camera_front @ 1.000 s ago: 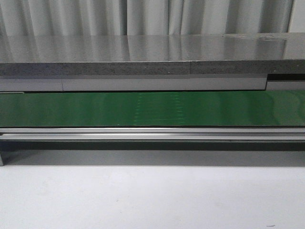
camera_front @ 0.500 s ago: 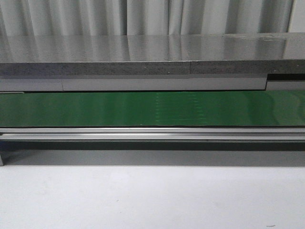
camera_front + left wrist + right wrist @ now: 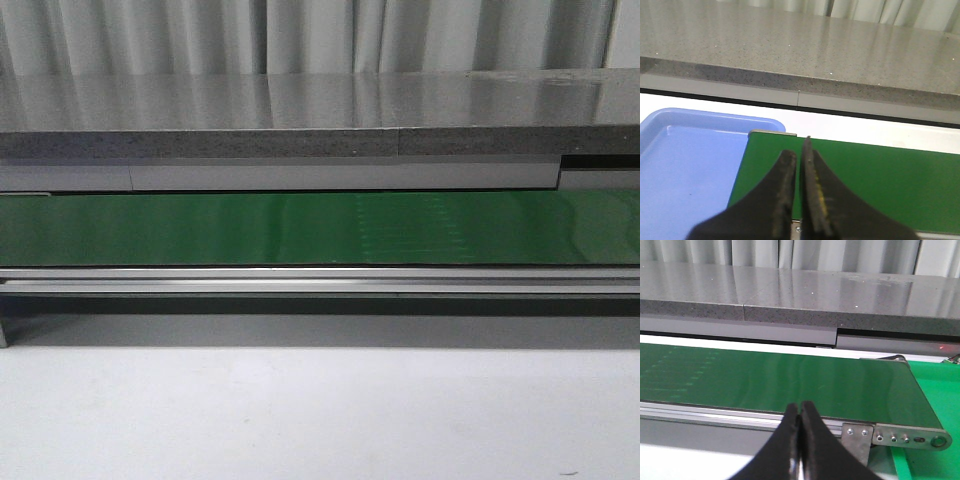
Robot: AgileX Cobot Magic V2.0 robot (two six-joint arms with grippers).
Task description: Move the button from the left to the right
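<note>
Hovering over the green belt (image 3: 200, 228), the left hand (image 3: 799, 150) has its fingers pressed together, gripping nothing, beside a blue tray (image 3: 685, 165). Right hand (image 3: 800, 412) likewise closed, empty. No view shows the button.

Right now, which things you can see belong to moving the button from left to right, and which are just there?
For the job:
- green belt
- left gripper, shut, empty
- right gripper, shut, empty
- blue tray at the belt's left end
The button shows in no view.

Just there:
- grey counter
- curtain
- white table
</note>
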